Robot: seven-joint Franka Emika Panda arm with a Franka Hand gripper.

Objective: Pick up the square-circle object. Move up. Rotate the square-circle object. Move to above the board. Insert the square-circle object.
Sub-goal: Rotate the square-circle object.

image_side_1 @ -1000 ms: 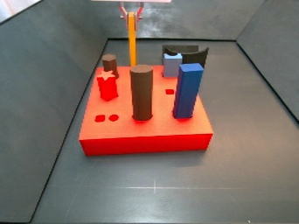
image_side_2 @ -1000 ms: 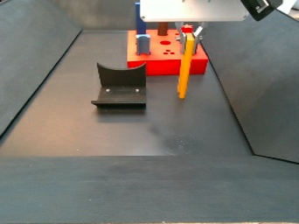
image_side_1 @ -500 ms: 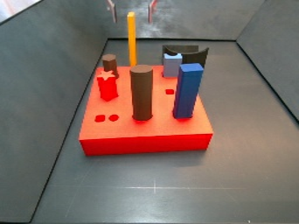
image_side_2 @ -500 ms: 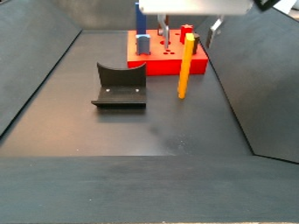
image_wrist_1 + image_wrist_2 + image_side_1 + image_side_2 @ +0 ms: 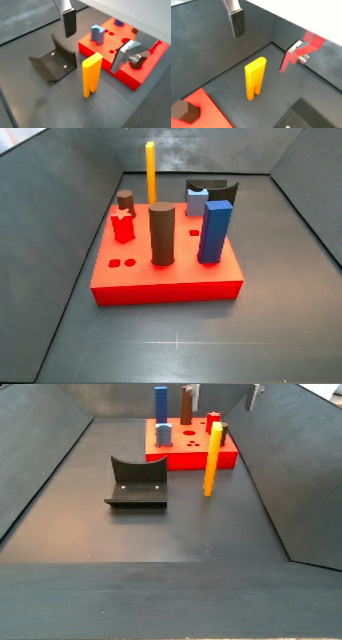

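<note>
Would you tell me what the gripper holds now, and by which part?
Nothing: the gripper is open above the square-circle object, which stands free on the floor.

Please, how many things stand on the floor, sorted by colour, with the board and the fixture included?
Orange-yellow: 1, the square-circle object
Red: 2, the board and star peg
Brown: 2, tall cylinder and short peg
Blue: 2, square post and pale peg
Black: 1, the fixture
Total: 8
The open gripper, above the square-circle object, is not counted.
</note>
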